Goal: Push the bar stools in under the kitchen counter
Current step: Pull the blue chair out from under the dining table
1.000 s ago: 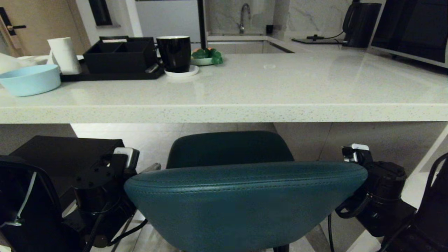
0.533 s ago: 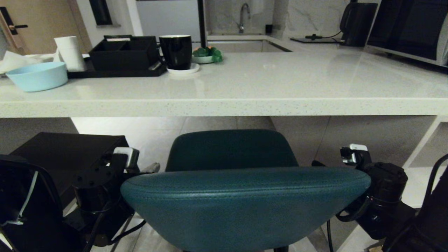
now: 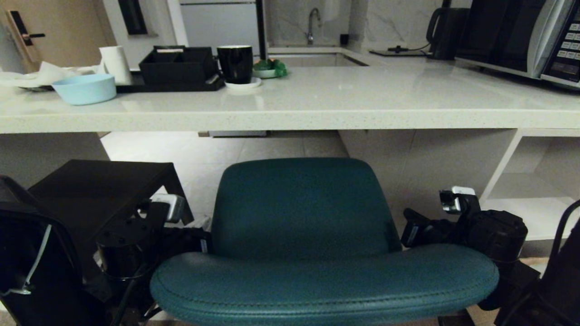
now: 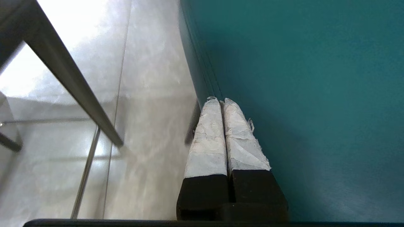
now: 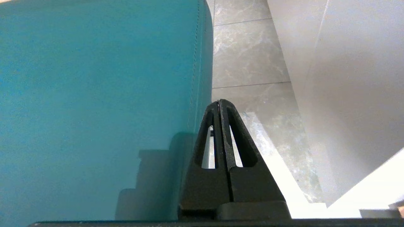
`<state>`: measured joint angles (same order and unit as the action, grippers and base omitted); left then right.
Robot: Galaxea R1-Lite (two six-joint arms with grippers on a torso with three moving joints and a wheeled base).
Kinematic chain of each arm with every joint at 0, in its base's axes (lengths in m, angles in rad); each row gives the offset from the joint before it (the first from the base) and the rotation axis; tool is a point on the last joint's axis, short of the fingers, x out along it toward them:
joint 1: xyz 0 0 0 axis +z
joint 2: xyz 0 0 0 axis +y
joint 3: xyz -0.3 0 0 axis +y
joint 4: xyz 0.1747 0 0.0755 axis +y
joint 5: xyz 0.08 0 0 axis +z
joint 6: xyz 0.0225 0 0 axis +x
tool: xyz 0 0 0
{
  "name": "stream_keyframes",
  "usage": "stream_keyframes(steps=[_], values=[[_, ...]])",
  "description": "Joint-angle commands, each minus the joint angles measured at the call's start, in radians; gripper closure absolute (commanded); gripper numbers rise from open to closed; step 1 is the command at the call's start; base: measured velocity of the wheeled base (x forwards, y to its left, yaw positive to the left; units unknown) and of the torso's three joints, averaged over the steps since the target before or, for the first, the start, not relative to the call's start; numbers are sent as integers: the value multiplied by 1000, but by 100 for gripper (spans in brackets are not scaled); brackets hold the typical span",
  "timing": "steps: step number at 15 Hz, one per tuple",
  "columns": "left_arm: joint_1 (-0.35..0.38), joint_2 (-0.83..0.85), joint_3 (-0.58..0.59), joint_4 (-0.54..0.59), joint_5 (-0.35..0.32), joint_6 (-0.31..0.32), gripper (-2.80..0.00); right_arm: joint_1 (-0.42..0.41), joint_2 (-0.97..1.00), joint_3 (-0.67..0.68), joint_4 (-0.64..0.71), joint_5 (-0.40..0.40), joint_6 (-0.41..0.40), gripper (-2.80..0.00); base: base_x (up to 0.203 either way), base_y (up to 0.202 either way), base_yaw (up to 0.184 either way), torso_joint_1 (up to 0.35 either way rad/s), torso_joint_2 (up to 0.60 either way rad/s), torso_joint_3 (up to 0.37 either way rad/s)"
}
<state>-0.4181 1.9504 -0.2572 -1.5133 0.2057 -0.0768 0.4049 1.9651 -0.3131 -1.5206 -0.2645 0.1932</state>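
Our left claw and right claw, both pressed together, flank the padded teal stool to shove it under the cream stone surface.

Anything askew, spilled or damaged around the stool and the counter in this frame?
Nothing spilled or knocked over. The one oddity: the left end effector has torn, frayed white wrapping on its fingertips, pressed shut beside the teal stool. The right end effector is bare black. Items on the counter stand upright.
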Motion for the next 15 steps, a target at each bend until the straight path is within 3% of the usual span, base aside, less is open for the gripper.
stream_keyframes(steps=[1,5,11,15], values=[[2,9,-2,-17,4,-3,0,-3,25,-9,-9,-2,3,0,0,0,0,0,0,0],[8,29,-42,-17,3,-1,0,-5,43,-24,-9,-7,-2,0,0,0,0,0,0,0],[36,78,-196,-17,1,7,0,-1,-150,10,27,-4,-80,0,0,0,0,0,0,0],[57,128,-226,-17,1,20,0,0,-192,15,54,-4,-92,0,0,0,0,0,0,0]])
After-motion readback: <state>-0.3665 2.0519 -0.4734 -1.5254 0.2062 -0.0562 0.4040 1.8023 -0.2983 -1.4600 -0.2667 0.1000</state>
